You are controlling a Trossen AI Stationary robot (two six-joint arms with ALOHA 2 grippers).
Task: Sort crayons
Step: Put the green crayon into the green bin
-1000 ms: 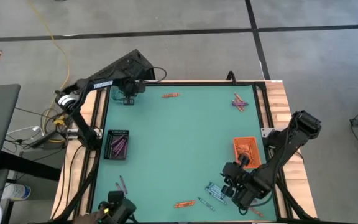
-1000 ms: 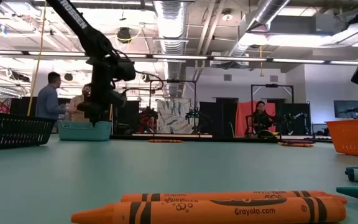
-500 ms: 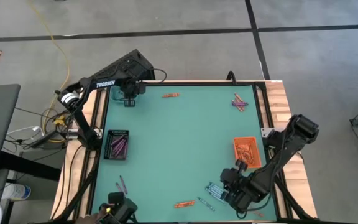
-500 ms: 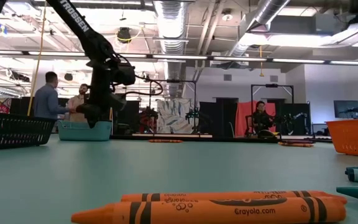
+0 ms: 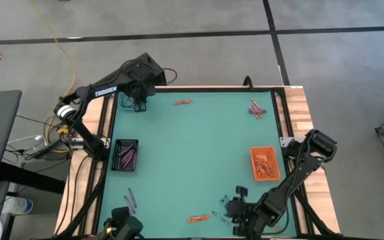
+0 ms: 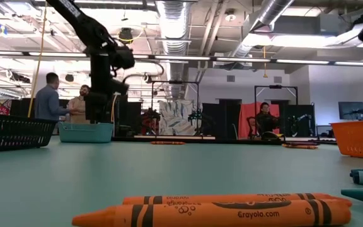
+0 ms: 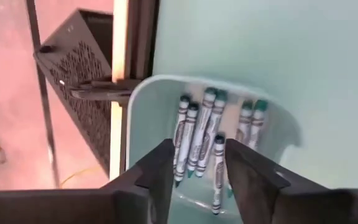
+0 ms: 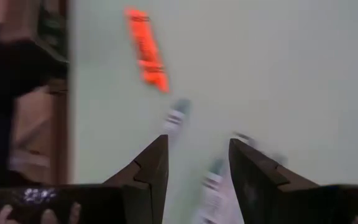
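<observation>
Orange tray (image 5: 263, 163), black tray (image 5: 126, 155), teal tray (image 7: 160, 112) on green table (image 5: 192, 160).

Even, bright light fills the overhead picture with faint shadows, ceiling strip lights (image 6: 232, 58) glare across the top of the low picture, and the right wrist picture is smeared throughout.

A teal-green desk (image 5: 192, 160) is framed by pale wood edges. An orange tray (image 5: 264, 163) is filled with orange crayons (image 5: 265, 164); a black mesh tray (image 5: 125, 155) with purple crayons (image 5: 126, 156); a pale teal tray (image 7: 160, 106) with white-wrapped, green-tipped crayons (image 7: 197, 134). Black bands are seen on the nearest orange crayon pair (image 6: 219, 211).
</observation>
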